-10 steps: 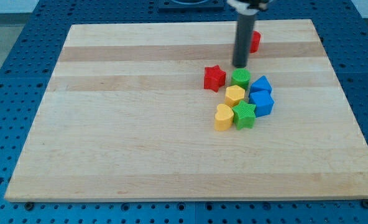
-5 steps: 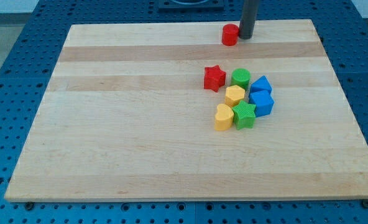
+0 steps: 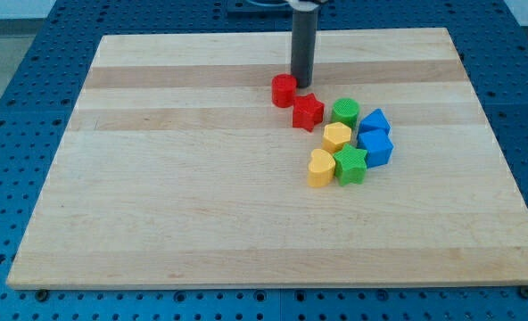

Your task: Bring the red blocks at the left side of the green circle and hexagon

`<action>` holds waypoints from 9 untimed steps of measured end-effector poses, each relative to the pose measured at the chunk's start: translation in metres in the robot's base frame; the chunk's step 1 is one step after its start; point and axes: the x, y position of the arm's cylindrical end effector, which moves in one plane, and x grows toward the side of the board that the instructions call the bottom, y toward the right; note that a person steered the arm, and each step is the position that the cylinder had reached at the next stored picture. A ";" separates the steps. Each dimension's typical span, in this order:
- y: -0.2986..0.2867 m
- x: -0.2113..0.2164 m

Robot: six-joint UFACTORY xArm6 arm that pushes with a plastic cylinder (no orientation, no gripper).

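A red round block (image 3: pixel 284 90) lies just up-left of a red star (image 3: pixel 308 111), touching it. The red star sits left of the green circle (image 3: pixel 344 112). A yellow hexagon (image 3: pixel 337 136) lies below the green circle. My tip (image 3: pixel 301 85) stands right behind the red round block, at its upper right edge, above the red star.
A yellow heart (image 3: pixel 320 168), a green star (image 3: pixel 350 164) and two blue blocks (image 3: pixel 375 138) crowd the cluster's lower right. The wooden board (image 3: pixel 157 178) lies on a blue pegboard table.
My tip has moved left and down the view, pushing the red round block from the board's top edge to beside the red star.
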 end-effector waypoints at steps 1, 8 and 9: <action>-0.026 0.020; -0.049 0.083; -0.047 0.100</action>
